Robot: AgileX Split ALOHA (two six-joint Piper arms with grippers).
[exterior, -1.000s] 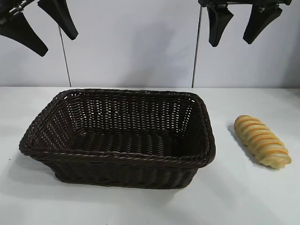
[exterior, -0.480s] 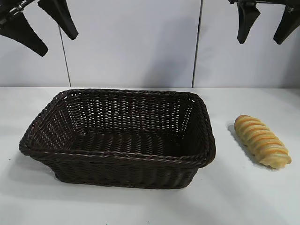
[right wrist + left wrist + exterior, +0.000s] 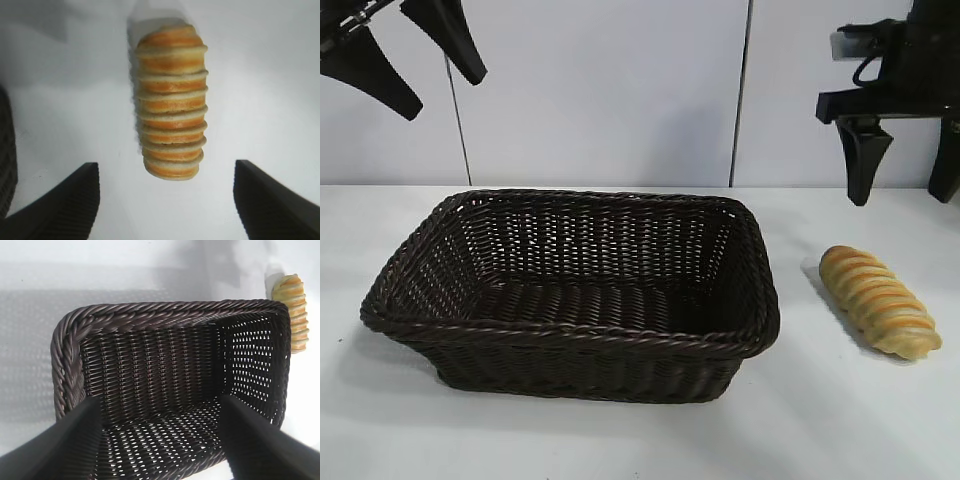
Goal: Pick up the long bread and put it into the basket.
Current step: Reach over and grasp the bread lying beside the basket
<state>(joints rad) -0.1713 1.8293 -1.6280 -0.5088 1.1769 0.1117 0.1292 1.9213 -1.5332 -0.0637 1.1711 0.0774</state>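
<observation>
You had the right gripper (image 3: pixel 905 190), jaws wide, upper right over the long bread (image 3: pixel 880 301); next, lower and straddle it

right gripper (image 3: pixel 905 170) outer finger cut by frame edge

right gripper (image 3: pixel 905 190) lowered from the top edge, shifted right, nearer above the long bread (image 3: pixel 880 301)
</observation>
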